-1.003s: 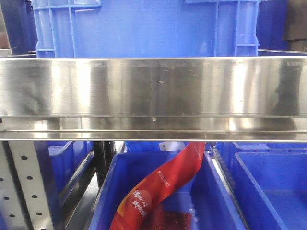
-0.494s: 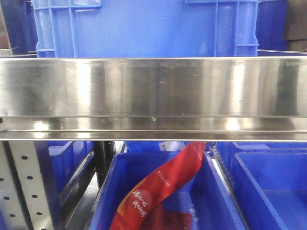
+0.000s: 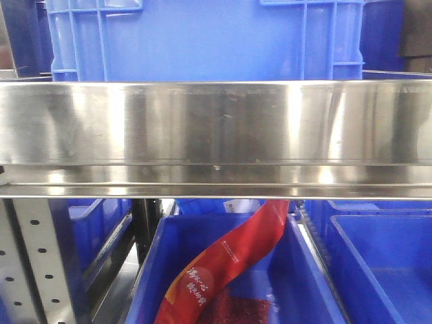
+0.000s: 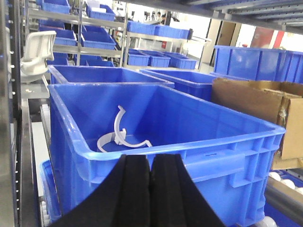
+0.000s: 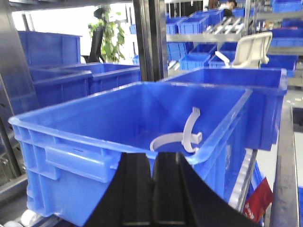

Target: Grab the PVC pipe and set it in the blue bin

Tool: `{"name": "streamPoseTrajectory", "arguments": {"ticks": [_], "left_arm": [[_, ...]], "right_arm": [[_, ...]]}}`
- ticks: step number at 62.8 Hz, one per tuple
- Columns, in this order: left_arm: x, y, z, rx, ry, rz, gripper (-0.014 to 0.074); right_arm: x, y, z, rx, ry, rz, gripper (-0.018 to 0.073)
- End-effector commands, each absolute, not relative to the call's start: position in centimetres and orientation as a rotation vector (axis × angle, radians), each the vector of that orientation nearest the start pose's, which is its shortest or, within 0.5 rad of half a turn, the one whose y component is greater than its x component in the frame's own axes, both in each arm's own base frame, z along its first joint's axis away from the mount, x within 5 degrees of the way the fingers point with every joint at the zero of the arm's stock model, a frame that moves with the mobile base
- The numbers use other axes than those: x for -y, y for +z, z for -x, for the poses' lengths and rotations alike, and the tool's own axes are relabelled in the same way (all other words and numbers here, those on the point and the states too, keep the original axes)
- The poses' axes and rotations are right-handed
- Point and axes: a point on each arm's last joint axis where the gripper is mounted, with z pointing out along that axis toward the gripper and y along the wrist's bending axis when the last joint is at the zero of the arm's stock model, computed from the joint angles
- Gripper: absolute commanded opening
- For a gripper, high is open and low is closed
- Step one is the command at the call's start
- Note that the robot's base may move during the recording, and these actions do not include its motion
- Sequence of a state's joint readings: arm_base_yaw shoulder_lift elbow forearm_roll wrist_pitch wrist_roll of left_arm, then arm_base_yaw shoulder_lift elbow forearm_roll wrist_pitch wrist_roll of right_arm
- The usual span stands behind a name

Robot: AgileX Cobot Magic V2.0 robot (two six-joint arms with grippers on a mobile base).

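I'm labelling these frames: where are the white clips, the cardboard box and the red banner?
white clips (image 4: 120, 137): left wrist view, on a curved band inside the bin.
cardboard box (image 4: 246, 101): left wrist view, on its front wall.
red banner (image 3: 226, 260): front view, mid-strip.

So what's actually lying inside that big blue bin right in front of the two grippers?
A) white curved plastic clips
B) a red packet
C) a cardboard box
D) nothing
A: both wrist views show white curved plastic clips resting on the floor of the blue bin.
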State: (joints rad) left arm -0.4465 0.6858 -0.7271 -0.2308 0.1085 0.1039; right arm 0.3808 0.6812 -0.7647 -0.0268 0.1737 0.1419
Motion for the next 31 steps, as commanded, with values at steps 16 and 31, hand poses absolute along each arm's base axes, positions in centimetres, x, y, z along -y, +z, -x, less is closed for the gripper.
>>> {"name": "streamPoseTrajectory", "arguments": {"ticks": [16, 31], "left_arm": [[6.33, 39.03, -12.62, -1.517, -0.486, -0.256, -0.0111], [6.33, 39.03, -12.62, -1.517, -0.486, -0.256, -0.0111]], "right_arm": [[-5.10, 39.61, -12.79, -1.550, 0.391, 0.204, -0.0168], [-4.83, 39.90, -12.68, -1.512, 0.385, 0.186, -0.0168]]}}
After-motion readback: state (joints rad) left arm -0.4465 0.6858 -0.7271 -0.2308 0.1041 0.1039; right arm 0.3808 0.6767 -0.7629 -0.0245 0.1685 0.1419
